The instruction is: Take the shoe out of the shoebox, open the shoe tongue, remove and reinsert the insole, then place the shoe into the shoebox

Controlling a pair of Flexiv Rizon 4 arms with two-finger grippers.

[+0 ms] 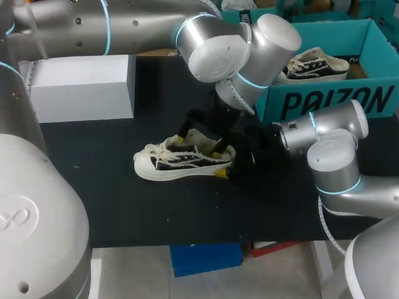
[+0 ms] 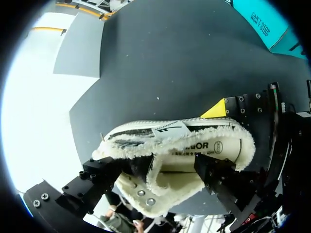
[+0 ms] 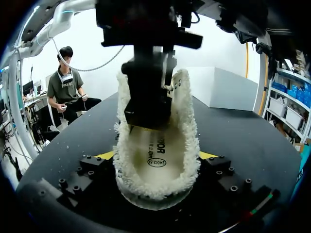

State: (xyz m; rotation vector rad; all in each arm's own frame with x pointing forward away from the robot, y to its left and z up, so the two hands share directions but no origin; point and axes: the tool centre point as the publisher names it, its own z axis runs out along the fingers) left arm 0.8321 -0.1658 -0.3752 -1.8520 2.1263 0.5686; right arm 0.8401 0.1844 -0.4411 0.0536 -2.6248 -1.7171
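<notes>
A black-and-white low shoe (image 1: 177, 162) with fleece lining lies on the black mat (image 1: 124, 199), toe to the left. My left gripper (image 2: 160, 174) hangs over its opening, open, with one finger (image 3: 148, 104) reaching down inside onto the insole (image 3: 158, 155) and the other nearer the laces. My right gripper (image 3: 155, 158) comes in low from the right, its yellow tips pressed against both sides of the heel, shut on the shoe. The teal shoebox (image 1: 330, 99) stands at the back right, holding a second shoe (image 1: 315, 65).
A white box (image 1: 81, 87) stands at the back left of the mat. My left arm (image 1: 243, 43) crosses the back of the table in front of the shoebox.
</notes>
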